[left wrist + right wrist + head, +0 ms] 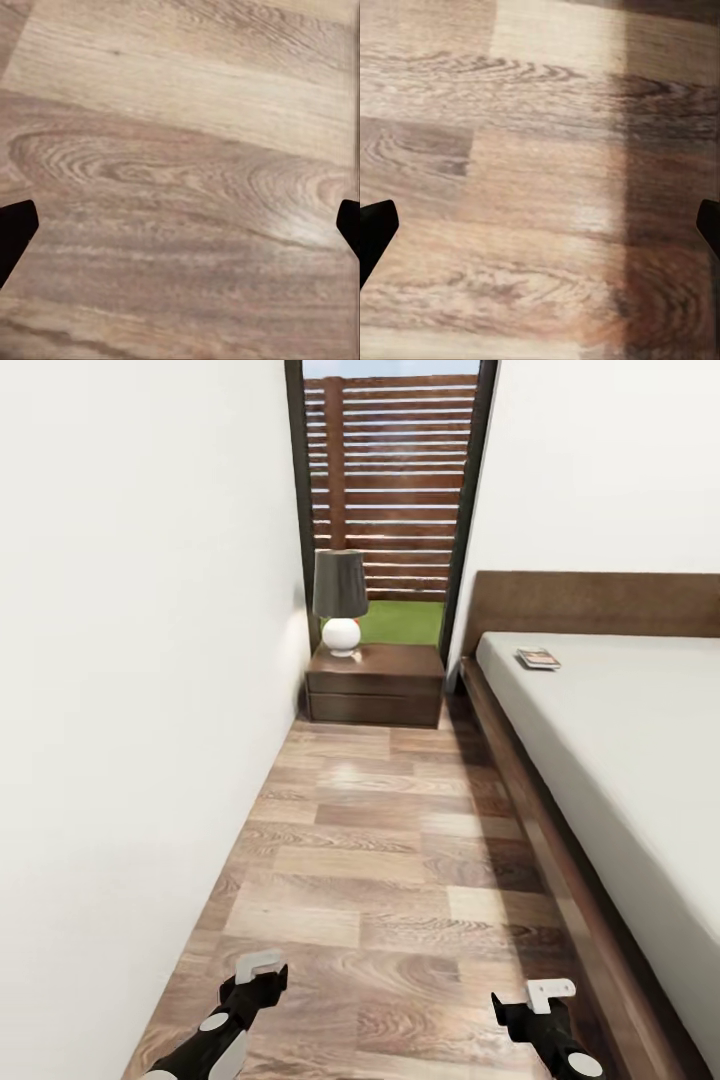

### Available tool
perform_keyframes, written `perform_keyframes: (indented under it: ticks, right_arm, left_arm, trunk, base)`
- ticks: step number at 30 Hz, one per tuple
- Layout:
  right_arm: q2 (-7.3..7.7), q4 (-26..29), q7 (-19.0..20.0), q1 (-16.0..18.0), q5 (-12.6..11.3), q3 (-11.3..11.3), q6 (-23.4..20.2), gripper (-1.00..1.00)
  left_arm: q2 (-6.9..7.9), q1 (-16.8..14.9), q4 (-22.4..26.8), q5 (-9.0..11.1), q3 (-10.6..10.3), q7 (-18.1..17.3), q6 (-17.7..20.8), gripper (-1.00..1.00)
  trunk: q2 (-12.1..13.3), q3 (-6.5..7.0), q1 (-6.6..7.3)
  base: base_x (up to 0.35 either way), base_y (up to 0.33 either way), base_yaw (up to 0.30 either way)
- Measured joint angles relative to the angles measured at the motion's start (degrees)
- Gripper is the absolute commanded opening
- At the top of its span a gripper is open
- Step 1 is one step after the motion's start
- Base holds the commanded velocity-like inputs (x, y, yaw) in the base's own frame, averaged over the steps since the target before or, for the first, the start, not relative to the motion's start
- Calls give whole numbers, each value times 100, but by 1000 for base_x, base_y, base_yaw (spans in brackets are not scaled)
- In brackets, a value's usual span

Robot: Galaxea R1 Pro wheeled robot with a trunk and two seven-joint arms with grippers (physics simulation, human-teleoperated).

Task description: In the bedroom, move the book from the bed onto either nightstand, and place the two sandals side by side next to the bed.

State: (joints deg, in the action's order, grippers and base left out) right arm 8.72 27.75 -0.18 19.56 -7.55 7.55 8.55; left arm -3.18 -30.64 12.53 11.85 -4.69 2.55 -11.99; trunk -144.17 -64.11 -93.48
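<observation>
book (537,658) on bed (640,760) at right, nightstand (375,683) with lamp (340,602) ahead beside the bed's head

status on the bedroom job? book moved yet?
Done: nothing. The book lies on the bed near the headboard; the nightstand holds only a lamp. In hand: nothing; left end effector and right end effector open over floor. Left: book, both sandals.

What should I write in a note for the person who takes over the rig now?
Left tool and right tool: both open, empty, low over the plank floor.
Book: on the bed, near the headboard, not moved yet.
Nightstand: ahead between wall and bed, with a lamp on its left part; the right part is bare.
Sandals: not located yet.
Left: carry the book to the nightstand, then find and pair the sandals.
</observation>
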Motion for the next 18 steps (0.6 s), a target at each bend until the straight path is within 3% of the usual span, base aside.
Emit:
perform_keyframes:
  ticks: [5, 11, 18]
  right_arm:
    - [0, 0, -5, 0, 5, 3, 2, 100]
    - [0, 2, -6, 0, 7, 2, 6, 100]
    - [0, -1, -6, 0, 7, 5, 7, 100]
  left_arm:
    - [0, 0, 0, 4, 0, 0, 0, 100]
    - [0, 0, 0, 6, 0, 0, 0, 100]
    - [0, -1, -1, 7, 0, 0, -7, 100]
  trunk:
    - [0, 0, 0]
    - [8, 132, 16]
    - [9, 155, 18]
  base:
    - [327, -135, -2]
    - [327, -103, 0]
    - [308, 103, -58]
